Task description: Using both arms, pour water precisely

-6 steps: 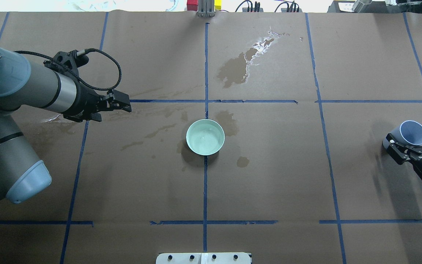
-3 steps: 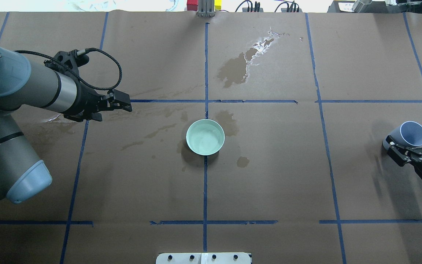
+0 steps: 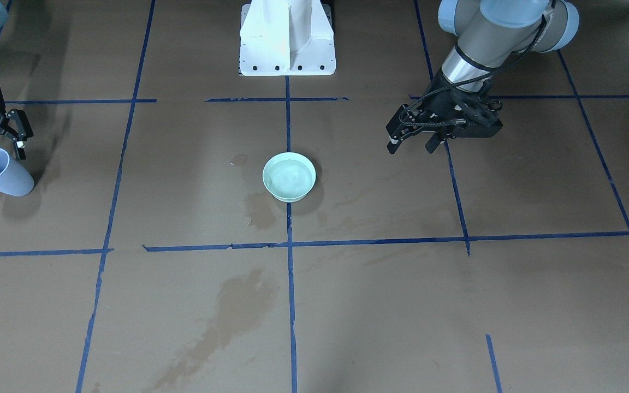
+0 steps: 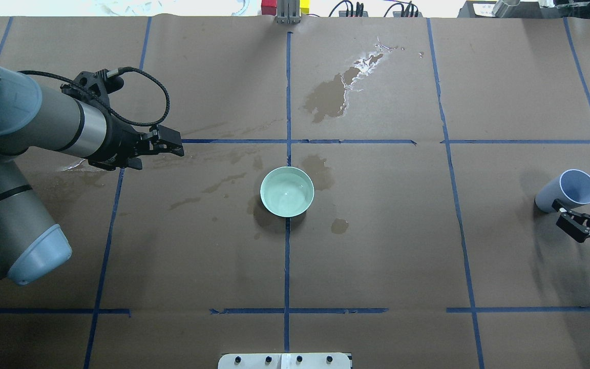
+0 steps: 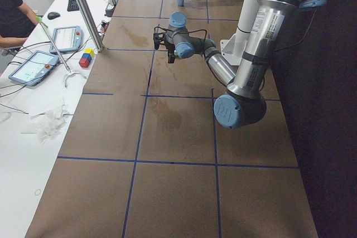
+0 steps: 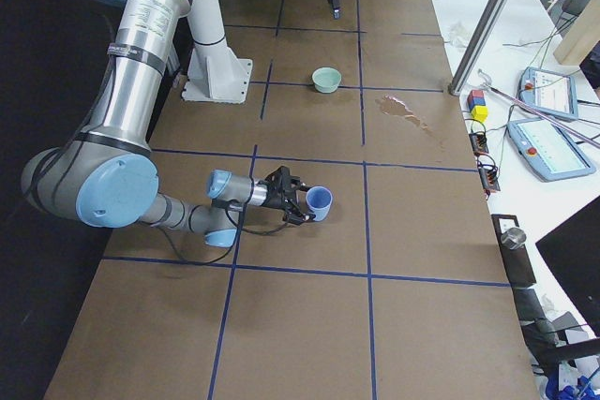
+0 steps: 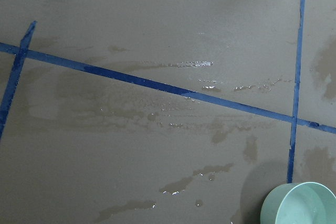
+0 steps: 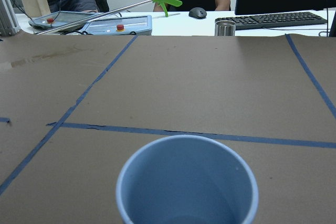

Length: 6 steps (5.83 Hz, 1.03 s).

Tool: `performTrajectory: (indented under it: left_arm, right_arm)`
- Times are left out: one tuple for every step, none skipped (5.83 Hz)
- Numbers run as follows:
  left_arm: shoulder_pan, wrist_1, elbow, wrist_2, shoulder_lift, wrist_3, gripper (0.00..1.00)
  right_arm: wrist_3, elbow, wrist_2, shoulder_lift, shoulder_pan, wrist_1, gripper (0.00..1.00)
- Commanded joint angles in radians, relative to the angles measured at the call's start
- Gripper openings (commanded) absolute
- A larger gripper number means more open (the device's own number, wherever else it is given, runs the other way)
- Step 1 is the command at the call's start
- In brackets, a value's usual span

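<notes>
A mint-green bowl [image 4: 287, 191] sits at the table's centre, and no water can be clearly seen in it. The bowl also shows in the front view [image 3: 289, 176] and the left wrist view [image 7: 299, 205]. A light blue cup [image 4: 569, 189] stands upright at the far right, and its inside looks empty in the right wrist view [image 8: 186, 182]. My right gripper [image 4: 586, 212] is open just behind the cup, clear of it. My left gripper [image 4: 172, 143] is open and empty. It hovers above the table, left of the bowl and a little beyond it.
Dark wet stains [image 4: 331, 97] lie beyond the bowl, with smaller ones around it [image 4: 339, 225]. A glossy puddle [image 4: 366, 62] lies near the far edge. Blue tape lines [image 4: 287, 141] cross the brown paper. The white pedestal [image 3: 287, 38] stands at the robot's side.
My right gripper has drawn back from the blue cup toward the robot, leaving it standing on the table. The left arm and the bowl have not moved.
</notes>
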Motion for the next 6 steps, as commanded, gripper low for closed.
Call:
performTrajectory:
  left_arm:
    - [-0.001,0.0,-0.002,0.0,0.004,0.0,1.0]
    - [0.005,0.0,0.001,-0.001,0.003,-0.02,1.0]
    - [0.013,0.0,0.017,-0.001,-0.009,-0.041,1.0]
    - [0.049,0.0,0.065,0.0,-0.029,-0.043,1.0]
    - [0.062,0.0,0.106,0.001,-0.064,-0.043,1.0]
    - [0.089,0.002,0.11,-0.001,-0.084,-0.069,1.0]
  right_arm:
    - [-0.002,0.052,0.061,-0.061,0.002,0.001,1.0]
    - [-0.002,0.122,0.133,-0.12,0.004,0.001,1.0]
    - [-0.001,0.161,0.184,-0.16,0.007,0.002,1.0]
    - [-0.002,0.179,0.24,-0.177,0.027,0.001,1.0]
    - [-0.004,0.183,0.419,-0.179,0.153,0.001,1.0]
    - [-0.083,0.181,0.721,-0.146,0.419,-0.019,1.0]
